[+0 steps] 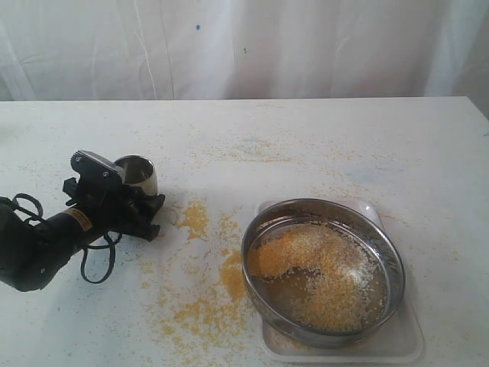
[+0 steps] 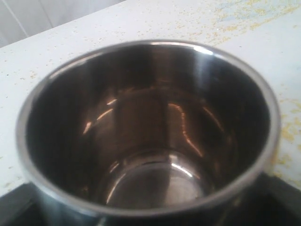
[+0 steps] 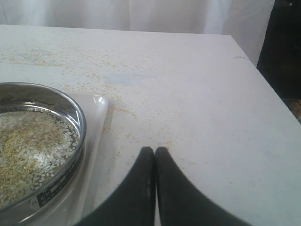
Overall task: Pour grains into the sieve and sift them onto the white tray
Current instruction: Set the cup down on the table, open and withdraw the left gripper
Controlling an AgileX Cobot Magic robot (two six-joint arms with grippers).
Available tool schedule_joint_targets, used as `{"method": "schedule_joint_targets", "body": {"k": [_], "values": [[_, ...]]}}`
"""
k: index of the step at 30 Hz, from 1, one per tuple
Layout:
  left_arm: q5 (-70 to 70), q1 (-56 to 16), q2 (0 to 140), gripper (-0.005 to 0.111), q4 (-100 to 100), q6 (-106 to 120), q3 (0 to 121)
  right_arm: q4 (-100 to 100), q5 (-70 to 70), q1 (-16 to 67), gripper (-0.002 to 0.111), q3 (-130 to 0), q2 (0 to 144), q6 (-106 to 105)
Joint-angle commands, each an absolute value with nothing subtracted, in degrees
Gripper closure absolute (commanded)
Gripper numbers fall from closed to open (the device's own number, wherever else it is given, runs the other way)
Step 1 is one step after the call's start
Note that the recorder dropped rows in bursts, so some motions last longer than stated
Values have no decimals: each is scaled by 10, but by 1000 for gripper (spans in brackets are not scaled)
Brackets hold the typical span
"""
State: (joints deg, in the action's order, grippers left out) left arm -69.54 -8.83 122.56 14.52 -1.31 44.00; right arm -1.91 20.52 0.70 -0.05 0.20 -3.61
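The sieve rests on the white tray at the front right, with a spread of yellow and whitish grains on its mesh. At the left my left gripper is shut on a small shiny steel cup. In the left wrist view the cup fills the frame and is empty, with a black finger at each side of it. The right wrist view shows my right gripper shut and empty over the table beside the tray and sieve. It is outside the exterior view.
Spilled yellow meal lies scattered on the white table between the cup and the sieve. A black cable loop hangs off the left arm. The table's right edge runs near the right gripper.
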Motion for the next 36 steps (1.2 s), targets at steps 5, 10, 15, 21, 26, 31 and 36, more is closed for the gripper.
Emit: {"method": "schedule_joint_targets", "body": {"k": [5, 10, 15, 21, 26, 31, 36], "values": [[-700, -87, 1226, 12, 140, -30, 441, -21, 202, 11, 108, 0, 0, -41], [-700, -87, 1210, 12, 166, -30, 440, -21, 202, 11, 108, 0, 0, -41], [-700, -87, 1134, 12, 167, -30, 440, -21, 202, 11, 108, 0, 0, -41], [-700, -87, 1017, 12, 150, -28, 420, -21, 202, 11, 108, 0, 0, -41], [-700, -87, 910, 16, 66, -28, 384, -21, 202, 11, 108, 0, 0, -41], [-581, -87, 807, 70, -80, 26, 343, -21, 202, 11, 108, 0, 0, -41], [-369, -87, 727, 106, -241, 274, 313, -21, 202, 11, 108, 0, 0, -41]]}}
